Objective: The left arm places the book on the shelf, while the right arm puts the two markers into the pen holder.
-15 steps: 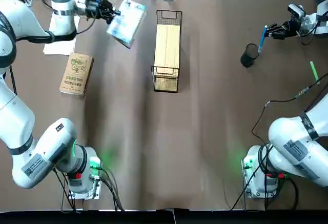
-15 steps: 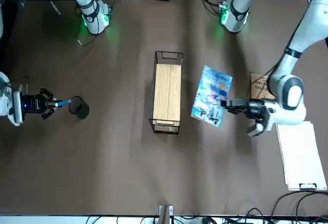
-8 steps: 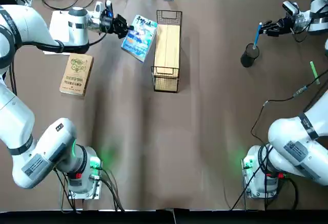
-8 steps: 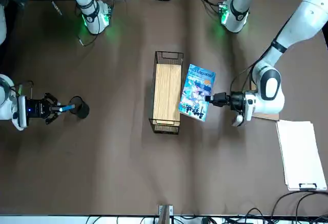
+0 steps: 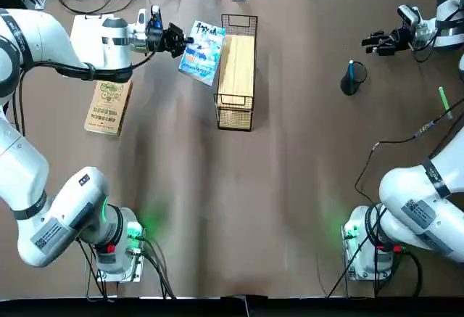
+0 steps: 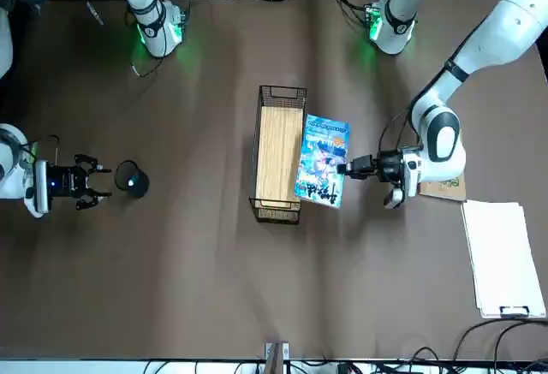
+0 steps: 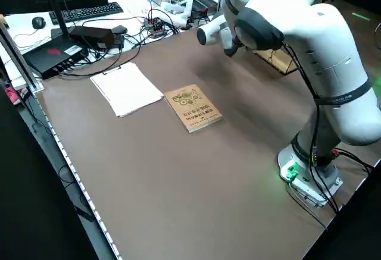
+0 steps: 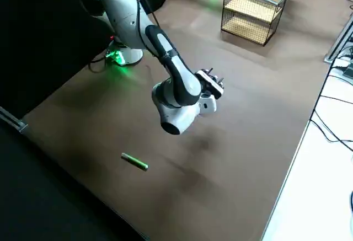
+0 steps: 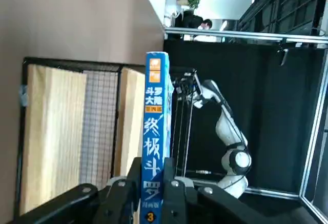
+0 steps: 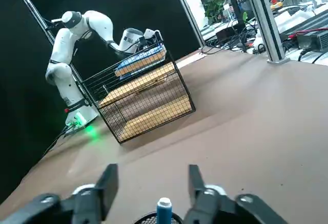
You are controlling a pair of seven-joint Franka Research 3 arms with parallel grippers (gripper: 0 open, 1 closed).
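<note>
My left gripper (image 5: 176,41) is shut on the light blue book (image 5: 204,42), gripping its spine (image 9: 156,147). The book hangs tilted above the table, its far edge over the left side of the shelf (image 5: 237,70), a black wire rack with a wooden top. My right gripper (image 5: 367,41) is open with nothing between its fingers, just behind the pen holder (image 5: 351,80). The blue marker (image 10: 164,205) stands inside that black mesh cup. The green marker (image 5: 444,101) lies flat on the table, right of the holder.
A tan book (image 5: 109,104) lies on the table left of the shelf, under the left arm. White sheets on a clipboard (image 6: 500,258) lie beyond it near the table's edge. Cables trail along the back edge and by the right arm's base.
The left gripper carried the book right, from well left of the shelf to its edge. The right gripper let go of the blue marker, which now stands in the holder.
</note>
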